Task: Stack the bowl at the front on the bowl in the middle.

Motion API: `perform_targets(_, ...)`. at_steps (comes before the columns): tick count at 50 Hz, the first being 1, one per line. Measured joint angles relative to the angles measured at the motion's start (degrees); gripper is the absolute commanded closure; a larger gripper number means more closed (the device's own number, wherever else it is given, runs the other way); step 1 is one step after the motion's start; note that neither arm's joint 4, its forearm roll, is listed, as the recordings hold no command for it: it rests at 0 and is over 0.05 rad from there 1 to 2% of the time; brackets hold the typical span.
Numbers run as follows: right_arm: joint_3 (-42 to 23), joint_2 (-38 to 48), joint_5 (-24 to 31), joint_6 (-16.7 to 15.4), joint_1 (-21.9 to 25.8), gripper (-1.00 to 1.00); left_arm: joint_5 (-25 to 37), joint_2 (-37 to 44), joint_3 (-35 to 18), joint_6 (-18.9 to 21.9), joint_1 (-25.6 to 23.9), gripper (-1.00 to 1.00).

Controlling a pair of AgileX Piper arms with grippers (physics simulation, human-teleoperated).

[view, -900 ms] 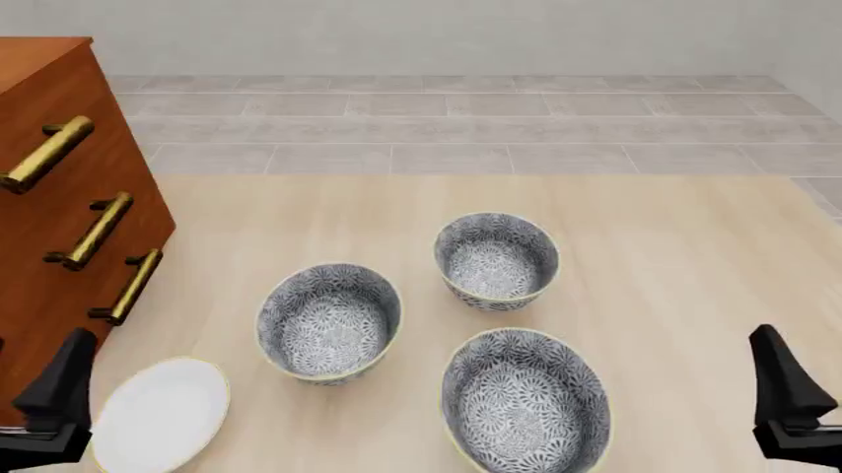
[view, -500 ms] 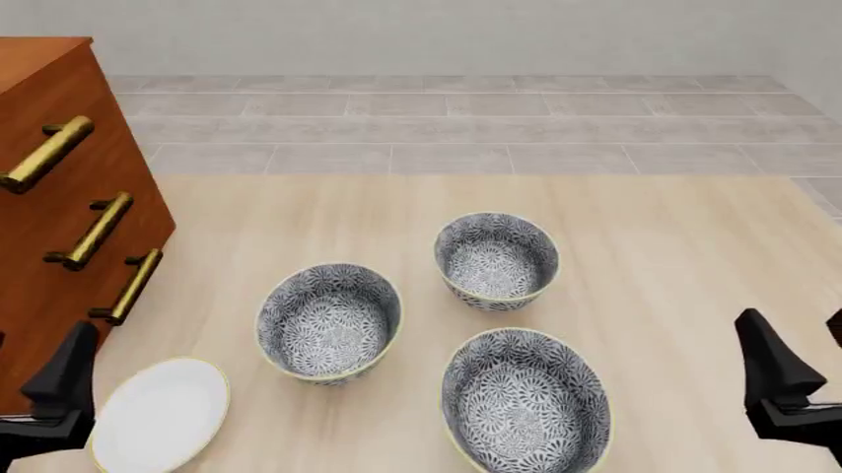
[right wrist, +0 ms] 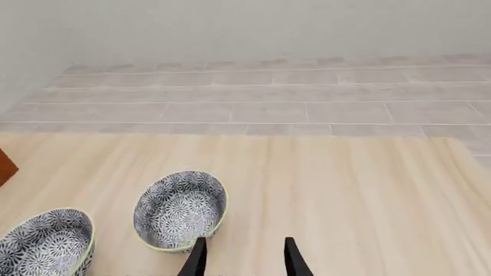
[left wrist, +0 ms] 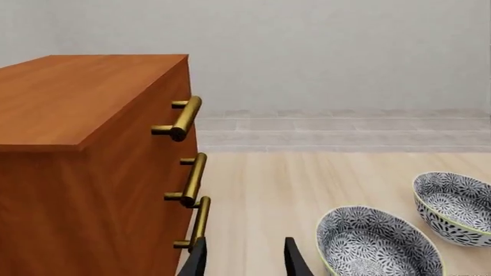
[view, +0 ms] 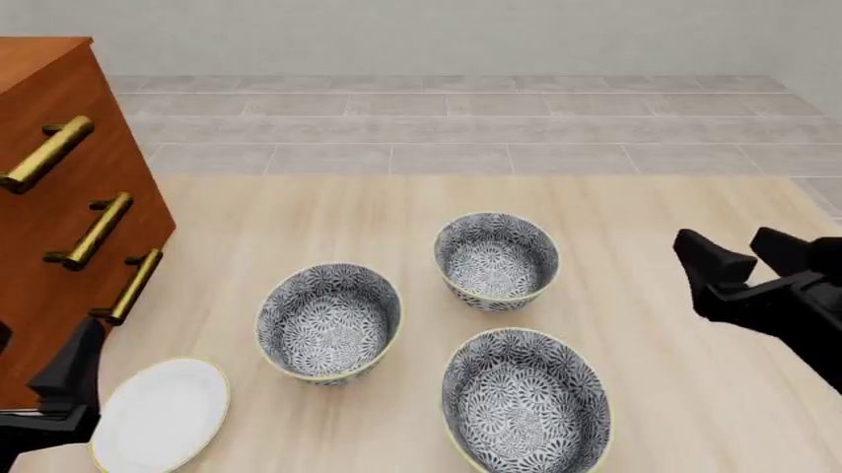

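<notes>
Right gripper (view: pixel 743 254) has risen from the lower right corner of the front view to the mid right edge and now sits higher and further in, fingers spread apart, holding nothing. Left gripper (view: pixel 73 370) barely shifts at the lower left corner, beside the white plate (view: pixel 161 412); in its wrist view two finger tips show with a gap between them, so it reads as parted and empty. None of the bowls has moved.

Bowl at the front (view: pixel 526 402) sits at the bottom centre-right of the front view, partly cut by the frame edge. Bowl in the middle (view: pixel 329 320) is left of centre, just beside it and apart. Third bowl (view: pixel 496 259) is above, centre. All three stand upright on the table (view: pixel 658 217), none stacked. Wooden drawer cabinet (view: pixel 66 197) with brass handles fills the left edge.

Step, as I judge it: the approach, right arm moving toward the third bowl, no contact yet. Next move calls for bringing the open fingers down over the near rim of the third bowl, one finger inside and one outside, then closing.

No brands, labels or readable writing anywhere.
</notes>
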Motion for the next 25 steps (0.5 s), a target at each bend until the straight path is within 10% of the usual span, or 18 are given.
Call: perform_targets(25, -14.8, 21.7, 6.4, 5.1, 6.2, -1.00, -1.7, 2.6, 0.0, 0.0, -0.5, -1.00)
